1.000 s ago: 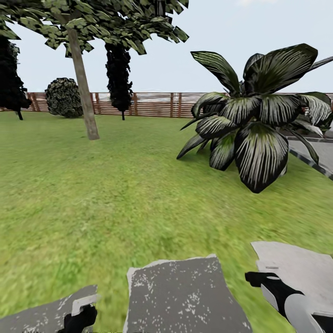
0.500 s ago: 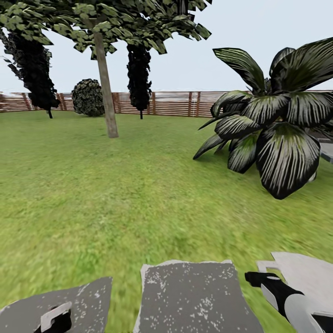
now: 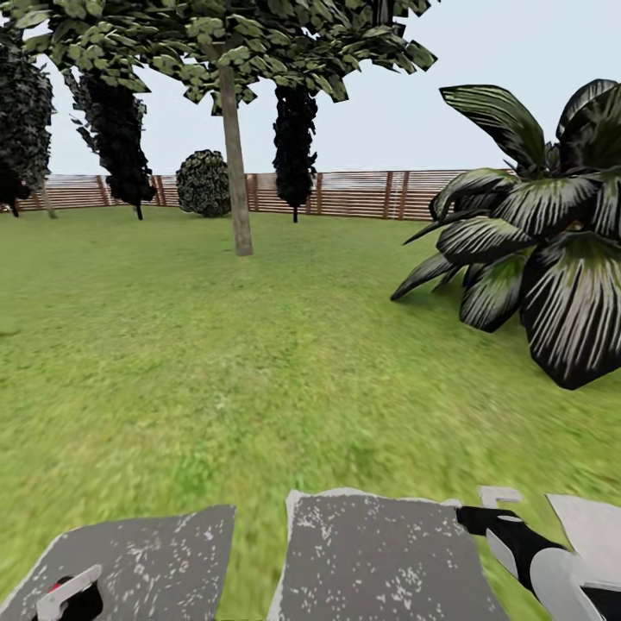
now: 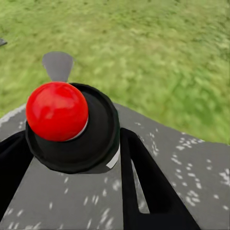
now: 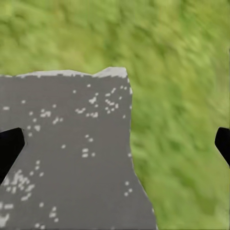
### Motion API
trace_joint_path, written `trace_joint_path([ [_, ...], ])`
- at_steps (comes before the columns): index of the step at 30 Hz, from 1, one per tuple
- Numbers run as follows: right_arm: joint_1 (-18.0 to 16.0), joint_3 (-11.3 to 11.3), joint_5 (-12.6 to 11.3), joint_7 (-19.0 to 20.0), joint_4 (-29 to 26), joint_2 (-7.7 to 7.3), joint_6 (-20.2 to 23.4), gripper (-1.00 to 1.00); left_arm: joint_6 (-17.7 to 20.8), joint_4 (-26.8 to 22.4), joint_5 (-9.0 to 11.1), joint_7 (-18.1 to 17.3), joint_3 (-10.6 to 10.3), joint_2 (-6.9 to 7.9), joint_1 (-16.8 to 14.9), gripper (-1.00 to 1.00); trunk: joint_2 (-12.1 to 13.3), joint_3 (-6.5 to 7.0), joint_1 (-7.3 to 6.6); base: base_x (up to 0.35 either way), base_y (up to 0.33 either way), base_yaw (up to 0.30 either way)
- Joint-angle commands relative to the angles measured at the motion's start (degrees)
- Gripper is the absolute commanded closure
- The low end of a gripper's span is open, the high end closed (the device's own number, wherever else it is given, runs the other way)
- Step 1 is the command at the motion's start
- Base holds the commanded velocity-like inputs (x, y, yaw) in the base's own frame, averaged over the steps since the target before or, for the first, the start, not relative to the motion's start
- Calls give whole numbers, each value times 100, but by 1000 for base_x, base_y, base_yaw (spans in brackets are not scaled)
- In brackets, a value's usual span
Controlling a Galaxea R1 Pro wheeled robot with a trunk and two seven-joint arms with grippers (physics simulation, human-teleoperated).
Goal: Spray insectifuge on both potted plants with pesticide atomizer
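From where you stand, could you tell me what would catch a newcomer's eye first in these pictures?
The tall palm with dark white-streaked fronds looms at the right of the head view, over the green grass lawn. In the left wrist view, a black atomizer with a glossy red ball top sits between the left gripper's fingers. Grey stone paving slabs lie just ahead.

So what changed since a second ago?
The camera turned left: the tree, fence, palm and slabs all slid right in the head view, and more trees came in at left. The left gripper sank lower, still shut on the atomizer. The right gripper stayed open and empty.
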Motion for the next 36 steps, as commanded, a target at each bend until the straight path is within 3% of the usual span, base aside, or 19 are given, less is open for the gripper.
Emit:
trace_joint_path([
  [1,0,-44,21,-6,-5,0,9,-100,-37,5,-21,-46,50,-2,-8,100,-2,-5,-1,0,0,258],
  [36,0,-44,23,-6,4,23,9,-100,-59,15,-31,-40,50,-30,-9,100,-2,-5,-1,6,0,258],
])
